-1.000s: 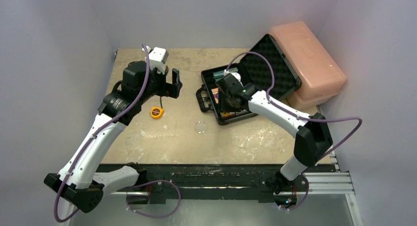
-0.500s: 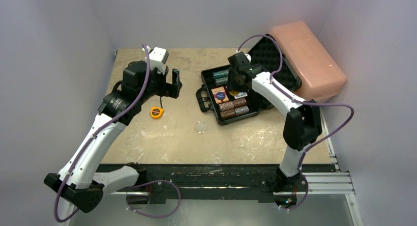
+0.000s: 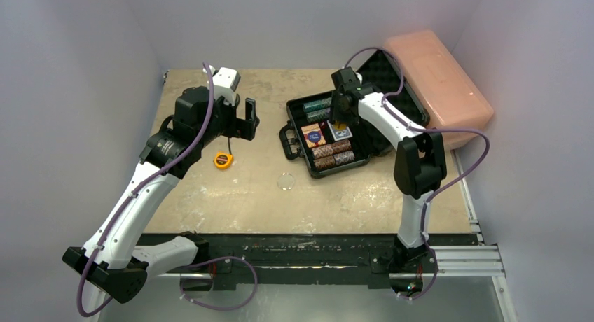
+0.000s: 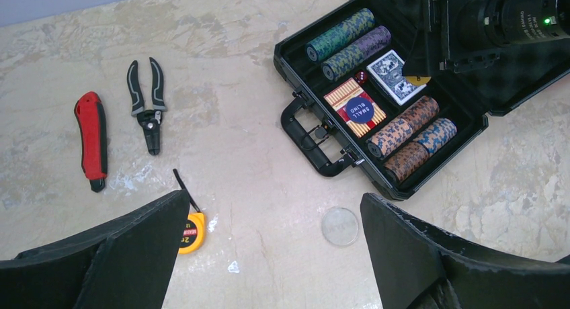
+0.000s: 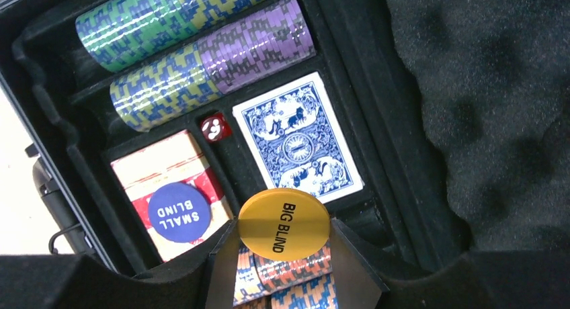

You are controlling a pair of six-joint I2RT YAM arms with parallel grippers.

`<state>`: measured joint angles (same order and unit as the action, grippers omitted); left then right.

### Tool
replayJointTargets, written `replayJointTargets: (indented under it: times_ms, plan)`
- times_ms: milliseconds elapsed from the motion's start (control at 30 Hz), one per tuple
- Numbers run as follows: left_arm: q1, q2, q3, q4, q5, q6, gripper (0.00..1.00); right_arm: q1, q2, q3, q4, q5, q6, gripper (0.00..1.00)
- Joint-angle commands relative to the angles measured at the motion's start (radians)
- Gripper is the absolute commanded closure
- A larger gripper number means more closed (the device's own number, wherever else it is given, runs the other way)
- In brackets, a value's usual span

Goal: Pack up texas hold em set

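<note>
Nearest you, the clear round button [image 4: 339, 226] lay flat on the table [image 3: 210, 196], outside the set and just near of the black briefcase [image 4: 286, 62]. To its left sat the yellow tape measure [image 4: 190, 232]. Your left gripper [image 4: 272, 198] hung above that stretch of table with its fingers spread wide and nothing between them.

Farther on, the briefcase lay open with its handle [image 4: 302, 138] toward the left. Orange-and-blue chip rows [image 4: 410, 138] filled its near end. Beyond them came the red deck [image 5: 165, 164] with the SMALL BLIND button [image 5: 178, 211] on top, the red die [image 5: 216, 126] and the blue deck [image 5: 296, 138]. The green and purple chip rows [image 5: 201, 47] lay at the far end.

Your right gripper [image 5: 284, 245] hovered over the tray, its fingers pinching the yellow BIG BLIND button [image 5: 284, 223] by its opposite sides. The button sat above the divide between the blue deck and the orange chips.

To place it well, you probably needed to shift slightly toward the blue deck, come down until it nearly touched the card back, and only then let go. A high drop could send it rolling onto the foam lid [image 5: 484, 87]. The clear button likely came next, and it looked thin and hard to pinch.
</note>
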<state>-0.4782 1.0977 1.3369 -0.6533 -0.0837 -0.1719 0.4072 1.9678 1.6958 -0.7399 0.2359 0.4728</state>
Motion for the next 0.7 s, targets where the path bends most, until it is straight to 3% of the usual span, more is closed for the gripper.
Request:
replayJointTargets:
  times_ms: [0, 667]
  plan:
    - [0.003, -0.010, 0.031, 0.020, -0.008, 0.012, 0.00, -0.014, 0.022, 0.059, 0.007, -0.013, -0.025, 0.55]
    - [0.003, -0.008, 0.032, 0.019, -0.002, 0.012, 0.00, -0.046, 0.124, 0.145, 0.010, -0.032, -0.029, 0.56]
